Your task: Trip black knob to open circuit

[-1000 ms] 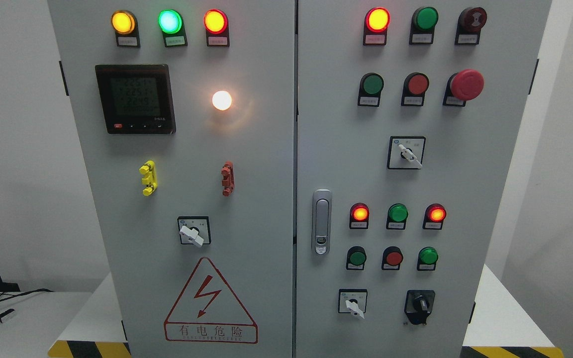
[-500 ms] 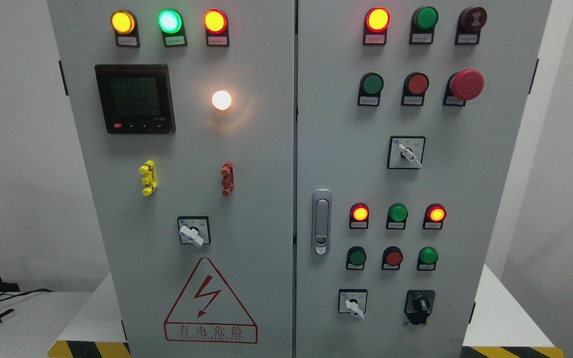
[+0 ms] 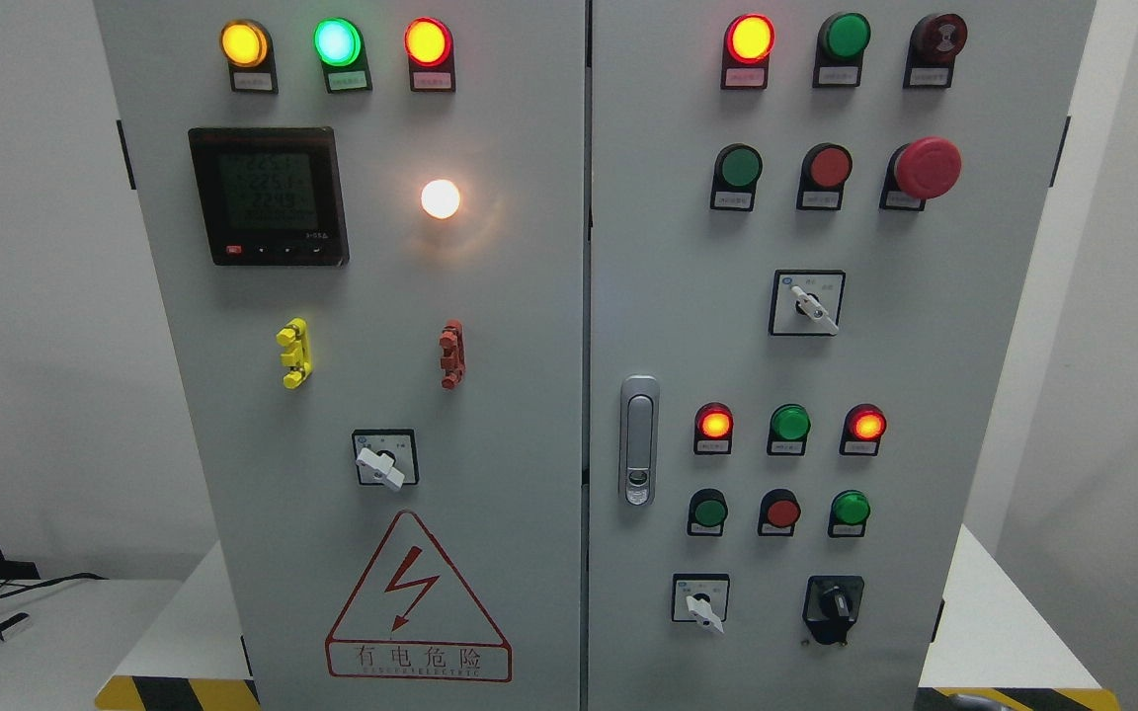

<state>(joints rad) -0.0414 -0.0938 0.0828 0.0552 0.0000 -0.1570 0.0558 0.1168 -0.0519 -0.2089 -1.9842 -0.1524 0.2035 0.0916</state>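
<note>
The black knob (image 3: 834, 600) sits on a black plate at the lower right of the grey cabinet's right door (image 3: 688, 326). Its grip stands roughly upright. No hand is near it. A thin grey rounded sliver (image 3: 974, 703) shows at the bottom edge, below and right of the knob, in front of the striped tape. It is too small to tell what it is or how any fingers stand. My left arm is out of the picture.
A white selector switch (image 3: 702, 604) sits left of the knob. Above it are round green and red buttons (image 3: 782, 513) and lit lamps (image 3: 714, 424). Also on this door are a silver door latch (image 3: 639, 439) and a red mushroom stop button (image 3: 928, 167).
A small grey sliver has come into view at the bottom edge on the right. The knob and all panel lamps look the same.
</note>
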